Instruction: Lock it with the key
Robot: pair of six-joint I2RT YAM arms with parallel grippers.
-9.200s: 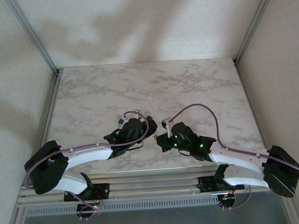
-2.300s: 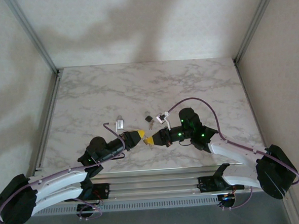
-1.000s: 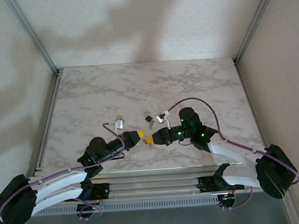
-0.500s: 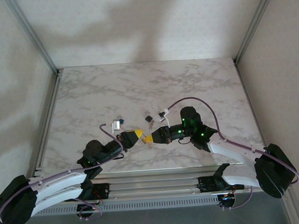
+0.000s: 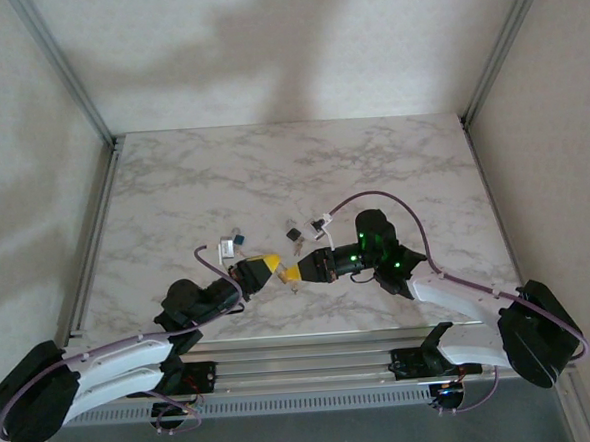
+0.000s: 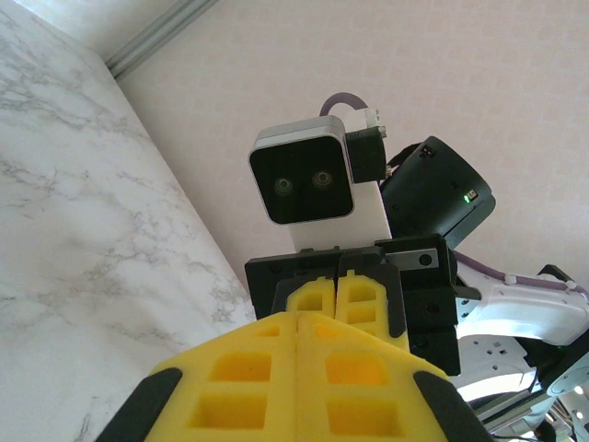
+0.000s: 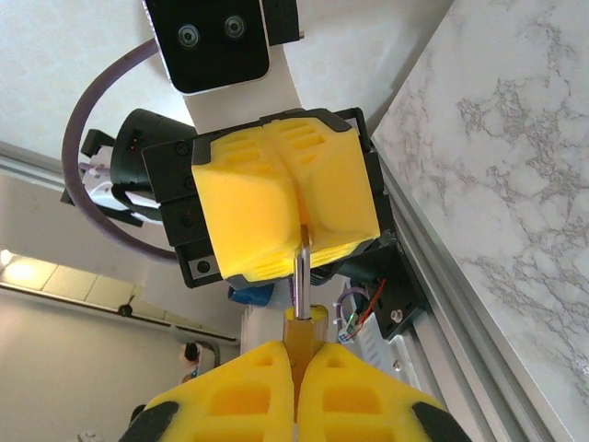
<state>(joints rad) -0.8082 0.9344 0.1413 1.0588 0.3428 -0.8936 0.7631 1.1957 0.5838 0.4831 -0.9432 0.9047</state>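
The right gripper [image 7: 299, 357] was clamped on a brass piece [image 7: 305, 330], judged to be the lock body, above the near middle of the table [image 5: 372, 166]. Its slim silver shank [image 7: 299, 272], key blade or shackle could not be told, ran straight into the seam of the left gripper [image 7: 302, 228], whose 2 jaws were pressed together on it. The shank's long axis lay along the line joining the 2 grippers, set nose to nose, so any turn was judged to go about that axis
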